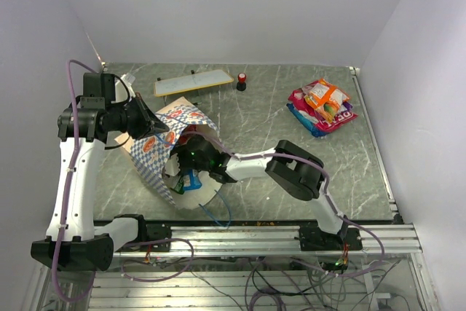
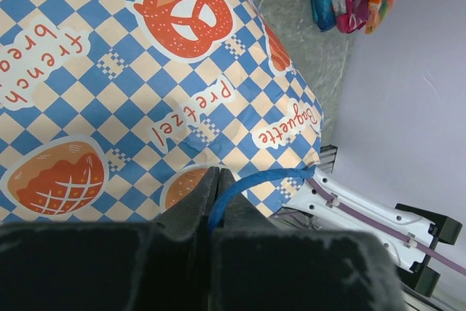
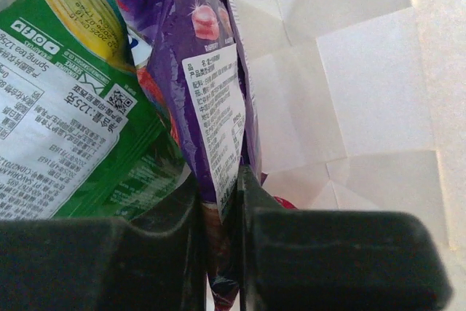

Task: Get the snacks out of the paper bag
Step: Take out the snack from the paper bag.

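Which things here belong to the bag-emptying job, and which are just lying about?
Job: paper bag, its blue cord handle in the left gripper; purple packet in the right gripper; green packet; snack pile already out.
Lying about: white yellow-edged board; red-and-black knob.

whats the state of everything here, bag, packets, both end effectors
paper bag: tipped on its side, mouth open
left end effector: shut on blue cord handle
right end effector: inside the bag, shut on purple packet
purple packet: gripped by its edge, inside the bag
green packet: loose inside the bag
snack pile: out on the table
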`<state>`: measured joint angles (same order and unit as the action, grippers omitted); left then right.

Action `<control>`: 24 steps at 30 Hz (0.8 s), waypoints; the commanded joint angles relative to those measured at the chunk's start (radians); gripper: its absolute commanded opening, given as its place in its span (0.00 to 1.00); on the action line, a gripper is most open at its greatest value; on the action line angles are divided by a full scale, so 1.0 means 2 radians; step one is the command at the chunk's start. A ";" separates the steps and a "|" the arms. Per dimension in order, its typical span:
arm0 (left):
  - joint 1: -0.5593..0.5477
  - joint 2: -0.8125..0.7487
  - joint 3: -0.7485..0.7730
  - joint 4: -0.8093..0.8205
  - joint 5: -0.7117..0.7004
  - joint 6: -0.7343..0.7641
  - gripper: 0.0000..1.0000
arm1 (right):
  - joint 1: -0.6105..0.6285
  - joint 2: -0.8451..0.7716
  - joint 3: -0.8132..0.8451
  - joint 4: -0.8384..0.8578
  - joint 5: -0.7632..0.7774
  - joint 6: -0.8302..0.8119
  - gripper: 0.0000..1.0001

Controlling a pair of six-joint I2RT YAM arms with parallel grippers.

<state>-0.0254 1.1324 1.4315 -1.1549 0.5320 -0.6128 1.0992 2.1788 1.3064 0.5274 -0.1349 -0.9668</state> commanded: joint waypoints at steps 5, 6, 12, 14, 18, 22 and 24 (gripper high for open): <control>-0.003 -0.019 -0.013 0.027 -0.014 -0.017 0.07 | 0.001 -0.093 -0.038 -0.009 -0.004 0.032 0.00; -0.003 -0.015 -0.005 0.022 -0.017 -0.015 0.07 | 0.000 -0.107 -0.043 -0.014 -0.002 0.036 0.00; -0.002 -0.012 0.009 0.026 -0.029 -0.017 0.07 | 0.000 -0.181 -0.093 -0.035 -0.001 0.073 0.00; -0.002 -0.009 0.009 0.032 -0.022 -0.021 0.07 | 0.001 -0.212 -0.115 -0.042 0.003 0.094 0.00; -0.002 -0.004 0.010 0.045 -0.024 -0.024 0.07 | 0.001 -0.270 -0.147 -0.092 -0.011 0.142 0.00; -0.002 0.009 0.010 0.056 -0.019 -0.025 0.07 | 0.000 -0.329 -0.175 -0.179 -0.058 0.180 0.00; -0.002 0.008 0.001 0.068 -0.021 -0.034 0.07 | 0.000 -0.363 -0.191 -0.204 -0.056 0.200 0.00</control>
<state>-0.0254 1.1423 1.4227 -1.0866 0.4992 -0.6586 1.0985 1.5707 0.9726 0.2539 -0.1913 -0.6781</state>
